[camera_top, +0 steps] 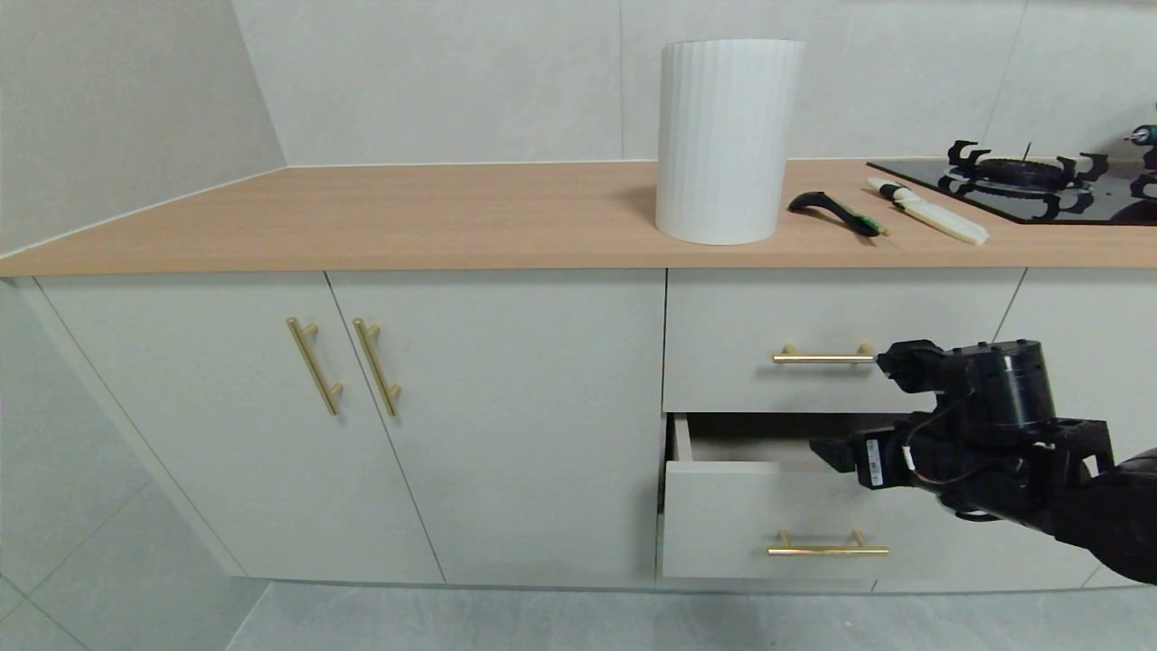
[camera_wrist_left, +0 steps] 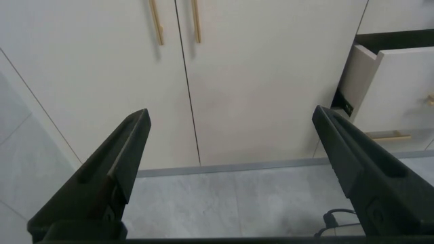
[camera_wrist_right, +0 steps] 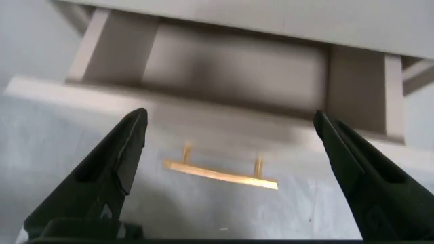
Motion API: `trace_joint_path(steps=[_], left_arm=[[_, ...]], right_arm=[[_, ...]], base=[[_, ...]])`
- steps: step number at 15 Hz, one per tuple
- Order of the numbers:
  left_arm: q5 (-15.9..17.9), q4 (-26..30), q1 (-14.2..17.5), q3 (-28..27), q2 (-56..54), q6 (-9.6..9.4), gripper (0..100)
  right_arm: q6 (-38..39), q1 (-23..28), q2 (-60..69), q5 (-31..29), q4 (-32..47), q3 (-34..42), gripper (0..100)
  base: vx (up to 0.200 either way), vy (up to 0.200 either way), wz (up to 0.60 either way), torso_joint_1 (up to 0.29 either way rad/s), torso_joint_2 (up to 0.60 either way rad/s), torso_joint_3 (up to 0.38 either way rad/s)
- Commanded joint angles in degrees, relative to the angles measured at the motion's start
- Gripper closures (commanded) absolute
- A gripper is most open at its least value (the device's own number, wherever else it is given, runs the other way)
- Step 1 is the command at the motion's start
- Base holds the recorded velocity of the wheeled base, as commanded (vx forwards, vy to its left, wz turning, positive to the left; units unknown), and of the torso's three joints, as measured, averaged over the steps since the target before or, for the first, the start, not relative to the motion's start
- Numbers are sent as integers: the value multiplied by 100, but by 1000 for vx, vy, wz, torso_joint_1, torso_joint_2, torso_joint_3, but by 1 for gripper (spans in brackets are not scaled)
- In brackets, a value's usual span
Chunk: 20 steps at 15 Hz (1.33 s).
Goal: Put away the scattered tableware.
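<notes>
Hovering over open lower drawer (camera_top: pixel 750 515), right gripper (camera_wrist_right: pixel 229 118) spread.

The head camera stands back from the cabinet and looks forward and down. It takes in the countertop (camera_top: pixel 407 217) across the upper half, the cupboard doors (camera_top: pixel 506 407) at 8 o'clock and the open lower drawer (camera_top: pixel 723 515) at 4 o'clock. The left wrist camera sits low and farther out, facing the foot of the doors and the floor (camera_wrist_left: pixel 237 203) between the spread left fingers (camera_wrist_left: pixel 115 169). The right wrist camera hangs close over the drawer, looking down into it between the spread right fingers (camera_wrist_right: pixel 115 163). All three views share that drawer.
</notes>
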<state>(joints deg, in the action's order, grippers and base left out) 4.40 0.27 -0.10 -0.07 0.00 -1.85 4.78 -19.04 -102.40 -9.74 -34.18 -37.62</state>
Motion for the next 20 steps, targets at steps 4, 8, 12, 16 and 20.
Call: trace_joint_path(steps=[4, 8, 12, 16, 20], left_arm=[[-1, 0, 1, -1, 9, 1, 0], [-1, 0, 1, -1, 9, 1, 0], [8, 0, 1, -1, 9, 1, 0], [-1, 0, 1, -1, 9, 1, 0], [-1, 0, 1, -1, 9, 1, 0]], right_arm=[[41, -29, -1511, -485, -915, -351, 0], [32, -3, -1660, -476, -906, -351, 0], [23, 50, -1555, -423, -642, -334, 0], [23, 50, -1133, -221, 61, -351, 0], [6, 41, -562, 113, 1036, -378, 0]], base=[[0, 0, 0, 0, 0, 0], [0, 0, 0, 0, 0, 0], [0, 0, 0, 0, 0, 0], [0, 0, 0, 0, 0, 0], [0, 0, 0, 0, 0, 0]])
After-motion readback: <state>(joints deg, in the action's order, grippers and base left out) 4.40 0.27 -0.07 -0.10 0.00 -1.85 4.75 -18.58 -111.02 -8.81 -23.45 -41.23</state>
